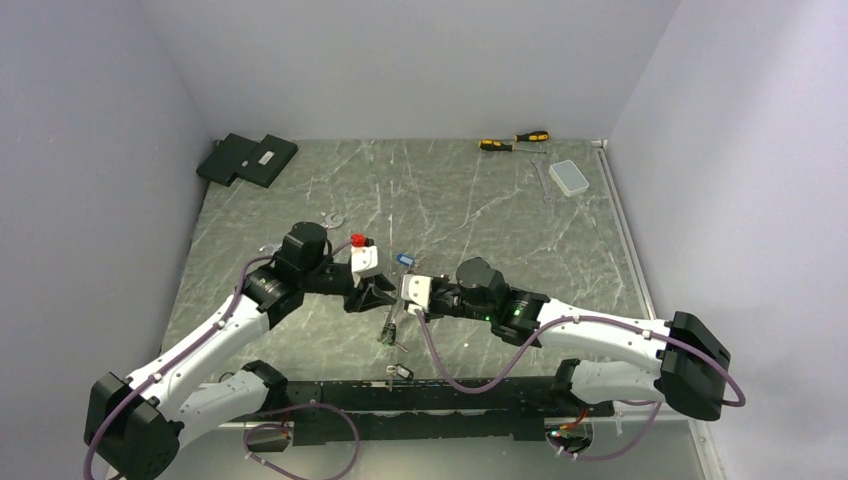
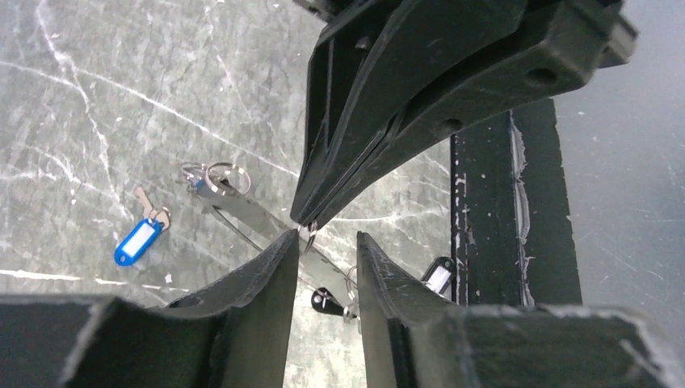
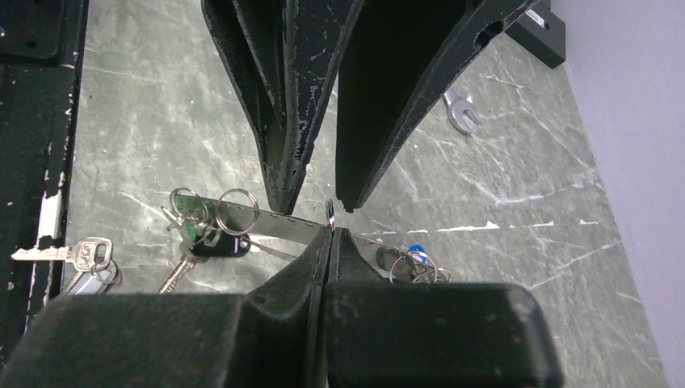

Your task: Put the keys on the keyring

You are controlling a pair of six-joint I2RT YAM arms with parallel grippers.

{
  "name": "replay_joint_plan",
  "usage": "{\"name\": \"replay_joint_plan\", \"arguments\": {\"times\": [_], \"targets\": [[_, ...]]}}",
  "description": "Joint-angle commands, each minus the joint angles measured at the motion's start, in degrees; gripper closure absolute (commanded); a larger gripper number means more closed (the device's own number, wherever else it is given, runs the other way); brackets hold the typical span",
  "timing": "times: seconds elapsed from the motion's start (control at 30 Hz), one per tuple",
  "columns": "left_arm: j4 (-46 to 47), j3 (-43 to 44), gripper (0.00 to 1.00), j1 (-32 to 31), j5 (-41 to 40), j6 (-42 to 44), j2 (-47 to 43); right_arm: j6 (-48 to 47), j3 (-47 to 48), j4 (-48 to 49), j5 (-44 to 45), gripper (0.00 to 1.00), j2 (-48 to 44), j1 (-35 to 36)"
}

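- Top external view: your two arms meet tip to tip over the middle of the desk.
- Left gripper: jaws narrowly parted, holding nothing, tips just beside the ring.
- Right gripper: jaws clamped on the keyring, a small silvery ring held above the desk.
- Metal strip: lies beneath both grippers.
- Green-headed key: in a cluster at the strip's end.
- Blue-tagged key: loose on the desk, apart.
- Judgement: the ring is being presented and no key is threaded. Your next move is to close the left gripper on the ring and take it from the right.
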Motion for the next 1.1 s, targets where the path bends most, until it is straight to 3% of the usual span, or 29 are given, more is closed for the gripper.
{"name": "replay_joint_plan", "arguments": {"times": [0.0,0.27,0.6,1.07], "targets": [[-0.2,0.9,0.61,-0.4,-4.8,2.0,-1.0,-0.6,3.1,1.8,-0.8,1.00,-3.0,0.4],[0.1,1.2,0.61,-0.5,-8.3,1.9,-1.1,-0.2,2.7,2.3,-1.2,1.00,-4.0,0.4],[3.3,0.0,0.60,-1.2,-2.8,0.4,-1.7,0.6,2.7,3.4,-2.2,1.00,-3.1,0.4],[-0.1,0.8,0.67,-3.9,-7.6,3.0,-0.5,1.2,3.0,3.8,-2.3,1.00,-3.6,0.5]]}}
